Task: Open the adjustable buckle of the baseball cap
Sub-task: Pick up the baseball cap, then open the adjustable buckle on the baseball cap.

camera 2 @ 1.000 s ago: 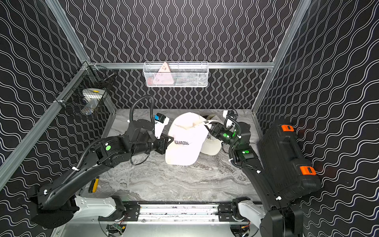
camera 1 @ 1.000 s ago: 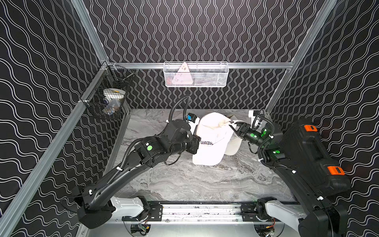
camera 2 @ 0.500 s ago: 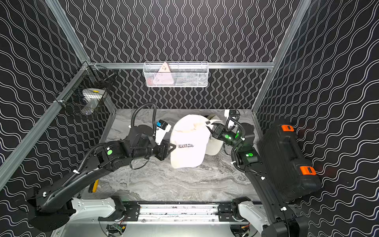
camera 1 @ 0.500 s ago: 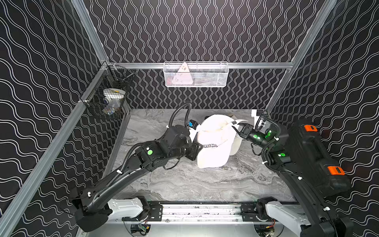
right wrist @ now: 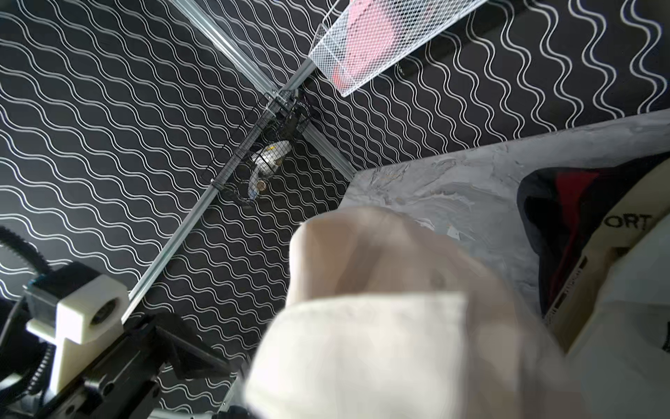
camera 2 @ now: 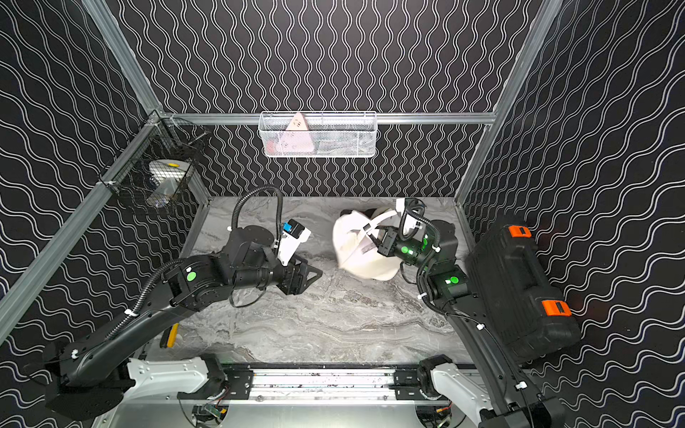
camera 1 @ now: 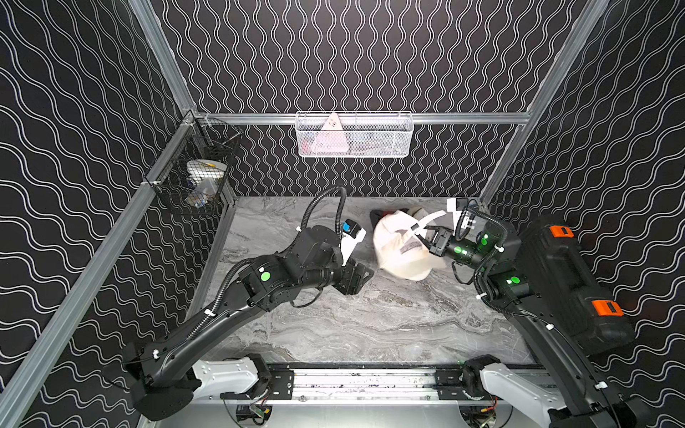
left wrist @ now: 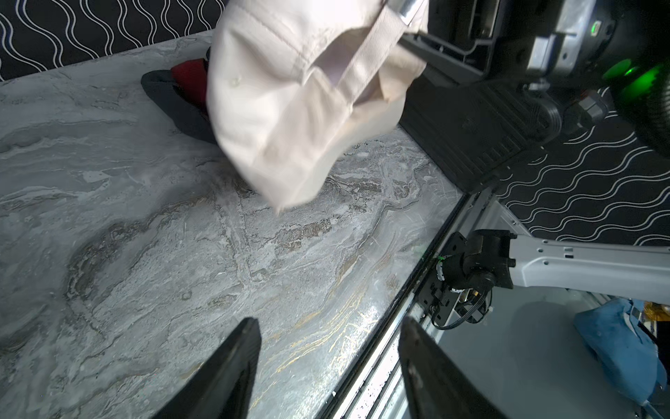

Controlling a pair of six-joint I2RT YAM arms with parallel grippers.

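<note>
Where right wrist cam blurs it, left wrist cam shows cream cap (left wrist: 282,109) crumpled, strap (left wrist: 362,61) pinched in R gripper (camera 1: 428,241); L gripper (left wrist: 328,323) open, empty.

Cream cap (camera 1: 397,256), tilted, strap (left wrist: 366,60) perhaps unbuckled

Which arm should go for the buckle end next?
Left. The left gripper is open, empty and faces the cap; the right gripper is shut on its strap, busy holding it.
</note>
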